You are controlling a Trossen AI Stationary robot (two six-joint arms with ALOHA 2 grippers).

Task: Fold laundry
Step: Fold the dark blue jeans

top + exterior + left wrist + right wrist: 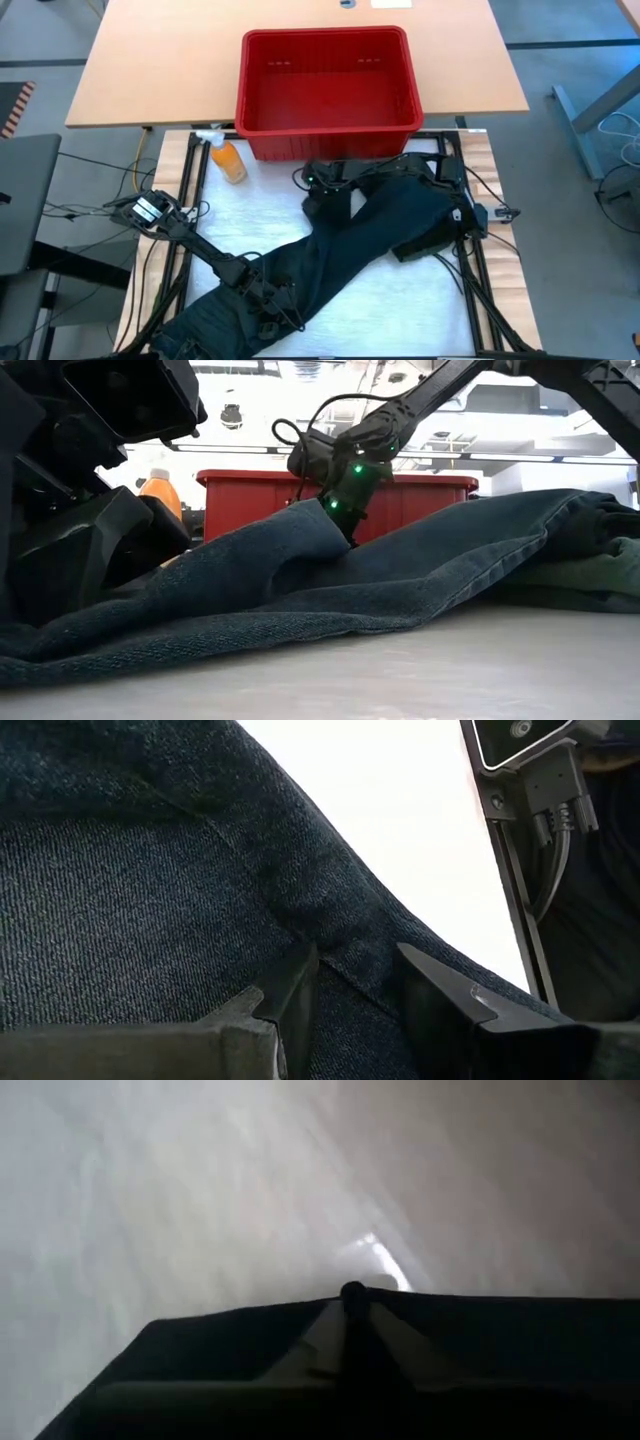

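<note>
From above I see one long dark blue piece of the laundry (340,250) lying across the white worktop (260,205), and its long line runs from about seven o'clock up to about one o'clock. My left hand (268,300) sits at the seven o'clock end, right on the cloth, and in its own wrist view its fingers (290,1000) stand a little apart with nothing pinched between them, so I think it has no hold there yet. My right hand (335,185) is at the other end, near the top edge of the cloth, just in front of the red basket (330,85). In its wrist view the tips look pressed together on a dark edge of cloth, so I judge it has closed on the laundry (the picture is blurry, so I am not fully sure). Each hand is nearest its own end, so any fold would bring one end along that long line toward the other. A second dark green bit (580,580) lies under the cloth at the three o'clock side, and I cannot tell what shape it is. The seven o'clock end of the cloth runs off the picture. An orange bottle (228,160) lies beside the basket, well clear.
</note>
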